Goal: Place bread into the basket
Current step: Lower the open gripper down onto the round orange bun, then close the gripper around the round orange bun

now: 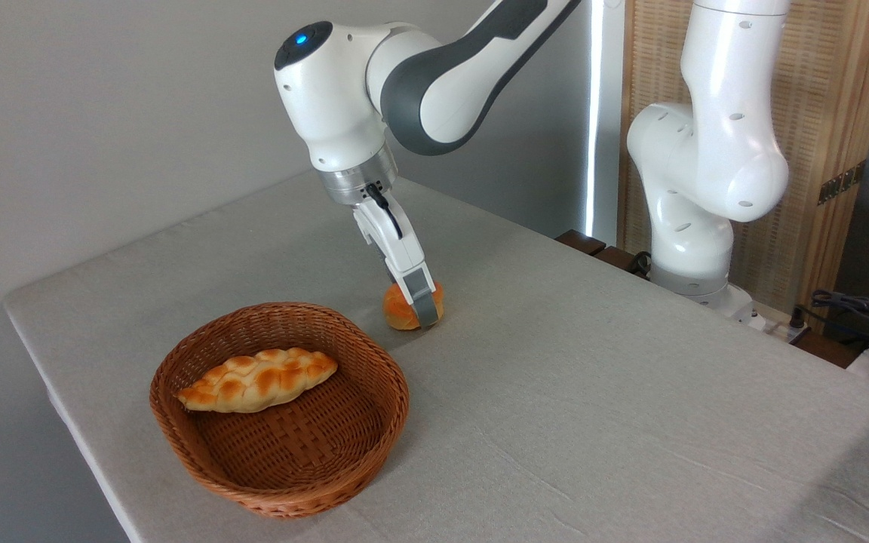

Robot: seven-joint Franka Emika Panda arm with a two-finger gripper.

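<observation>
1. Bread (403, 309) sits on the table (593, 392), just right of the basket's (201, 445) far rim.
2. Claw (421, 302) straddles it; grip width can't be told.
3. You should squeeze gently before lifting.

Arm (434, 83) bent low, wrist tilted, jaws pointing downward.

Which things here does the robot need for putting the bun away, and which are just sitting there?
Needed:
bun, on the table
basket
gripper, down around the bun

Just there:
long braided loaf, already in the basket
cables at the right edge
</observation>
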